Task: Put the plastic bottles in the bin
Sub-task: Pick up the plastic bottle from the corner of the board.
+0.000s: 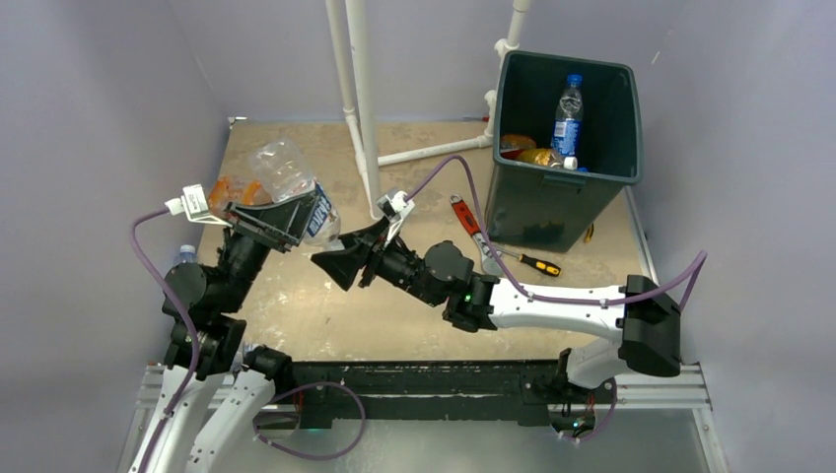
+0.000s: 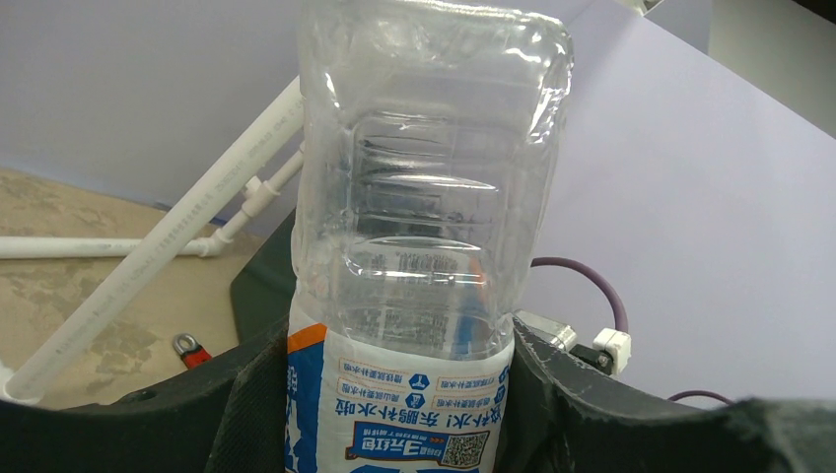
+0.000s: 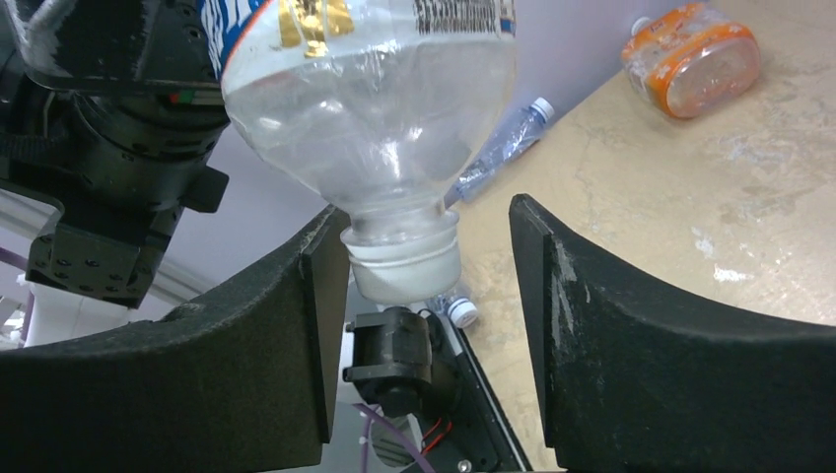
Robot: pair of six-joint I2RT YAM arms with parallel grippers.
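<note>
Left wrist: left claw grips bottle, base outward; right claw open astride cap.

So the left gripper, over at 9 o'clock, is clamped on a clear bottle. The right gripper sits just at its 5 o'clock end. The bin at 2 o'clock has a few bottles inside, with a wrench and screwdriver beside it.

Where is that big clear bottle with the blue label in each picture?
Top external: the bottle, left of centre.
Left wrist: bottle fills the middle, base uppermost.
Right wrist: bottle at top centre, cap downward.
Shared landmark: its blue label, in all three.
</note>
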